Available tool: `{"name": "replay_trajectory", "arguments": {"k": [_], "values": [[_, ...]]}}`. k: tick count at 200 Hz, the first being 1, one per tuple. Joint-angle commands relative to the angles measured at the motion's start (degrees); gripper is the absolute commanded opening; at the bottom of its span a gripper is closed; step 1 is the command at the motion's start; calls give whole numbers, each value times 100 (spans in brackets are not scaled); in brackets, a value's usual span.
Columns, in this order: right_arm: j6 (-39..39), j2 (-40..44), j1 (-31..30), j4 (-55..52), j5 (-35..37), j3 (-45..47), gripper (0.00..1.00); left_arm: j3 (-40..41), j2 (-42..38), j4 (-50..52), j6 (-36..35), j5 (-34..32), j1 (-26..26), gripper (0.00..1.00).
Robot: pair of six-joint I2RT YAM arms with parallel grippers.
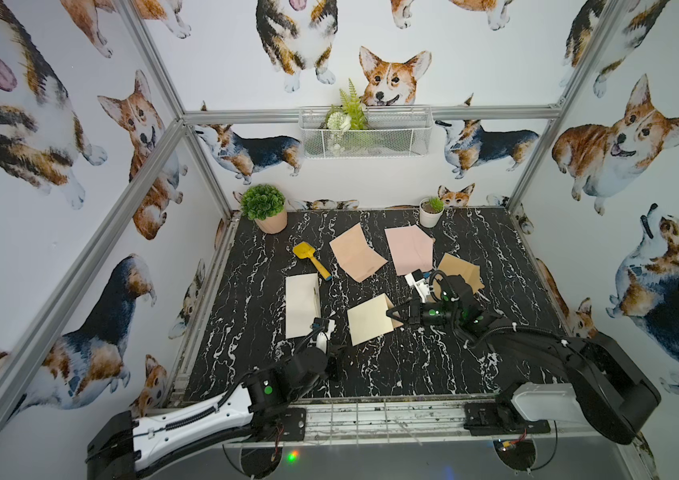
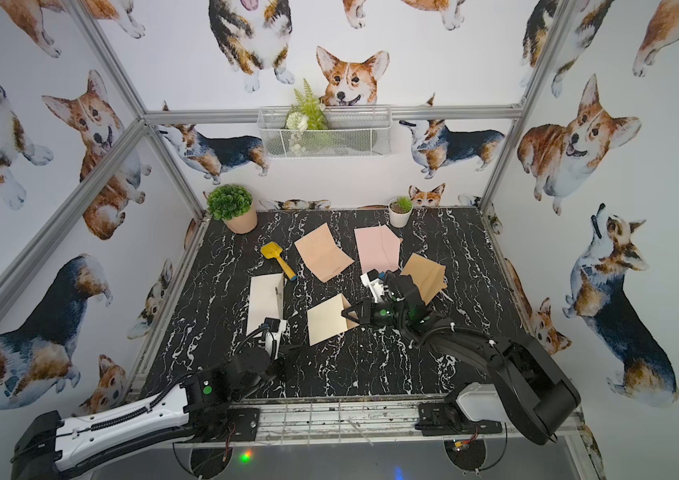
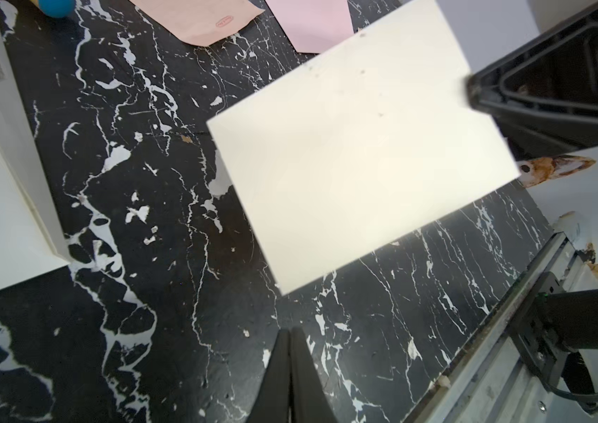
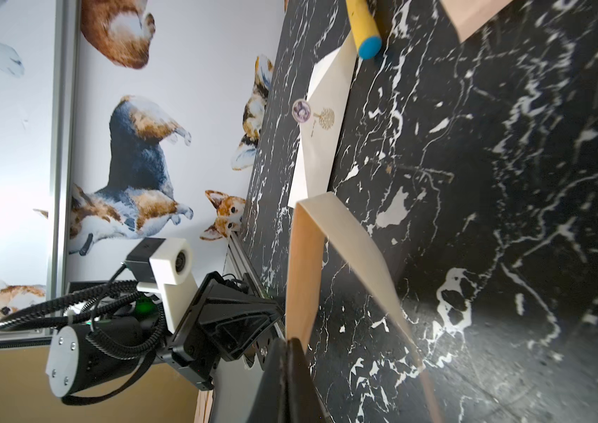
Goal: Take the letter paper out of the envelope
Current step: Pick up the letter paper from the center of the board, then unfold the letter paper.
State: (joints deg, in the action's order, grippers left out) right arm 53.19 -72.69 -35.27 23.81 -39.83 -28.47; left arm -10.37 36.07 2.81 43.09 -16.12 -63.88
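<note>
No letter paper shows yet; it is probably inside the cream envelope (image 1: pixel 369 319), whose tan-lined flap the right jaws pinch, holding that end up off the counter (image 1: pixel 391 365). Its free edge lies just ahead of the left jaws, pressed together and empty. Pulling the sheet out looks not yet done

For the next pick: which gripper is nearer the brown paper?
Right. The right gripper, shut on the cream sheet, is just left of the brown paper and nearer the robot; the left gripper sits farther left, beside the white envelope.
</note>
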Motion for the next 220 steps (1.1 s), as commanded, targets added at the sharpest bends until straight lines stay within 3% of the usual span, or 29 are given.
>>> {"name": "replay_trajectory", "arguments": {"k": [1, 20, 54, 91, 98, 107, 115, 161, 195, 220], "values": [[646, 296, 250, 9, -126, 263, 0, -90, 253, -264, -89, -50, -8, 7], [460, 676, 258, -167, -163, 226, 0, -121, 576, -553, -125, 33, -2, 7], [-621, 1550, 263, -1906, 443, -241, 0, -145, 1216, -1142, -126, 175, -11, 7], [-509, 1758, 265, -1966, 354, -256, 0, -252, 1736, -1630, -210, 140, -3, 7], [-503, 1749, 252, -1990, 319, -235, 0, -301, 1768, -1637, -254, 62, -10, 13], [-499, 1757, 259, -2005, 318, -176, 0, -369, 1772, -1593, -328, -75, -11, 33], [-487, 1779, 262, -1995, 347, -114, 0, -415, 1750, -1556, -454, -187, -22, 41], [-493, 1822, 263, -2082, 502, -5, 0, -903, 1863, -1085, -1677, -395, -170, 43], [-620, 1591, 311, -2536, 674, -407, 0, -1650, 2547, -489, -2610, -1234, -1052, 49], [-730, 1468, 336, -2752, 768, -667, 0, -2062, 3105, -379, -2882, -1908, -1595, 54]]}}
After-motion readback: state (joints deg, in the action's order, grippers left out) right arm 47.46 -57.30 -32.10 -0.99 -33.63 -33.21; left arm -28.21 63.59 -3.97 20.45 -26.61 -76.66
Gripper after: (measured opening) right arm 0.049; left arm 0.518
